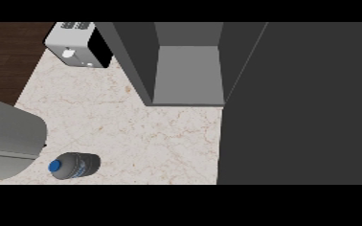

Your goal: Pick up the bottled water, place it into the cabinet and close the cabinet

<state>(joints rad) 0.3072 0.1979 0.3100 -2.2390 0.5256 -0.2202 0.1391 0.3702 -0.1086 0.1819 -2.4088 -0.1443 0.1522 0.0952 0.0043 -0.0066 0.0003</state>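
The water bottle (74, 165) sits toward the counter's (141, 134) front left corner, just beside the grey, rounded appliance (17, 139). Neither hand shows (so whether the fingers are apart or together, I cannot tell). A reach made unseen could knock the bottle over and send it rolling. Farther back the cabinet (187, 72) stands open, and the toaster (74, 45) sits at the far left corner.

Even, diffuse light; marble counter (141, 124) brightest surface in view; cabinet (187, 72) mid-grey inside, side walls darker; dark panel (297, 105) at right flat, near-black; toaster (74, 45) far left pale-topped, near side in shade
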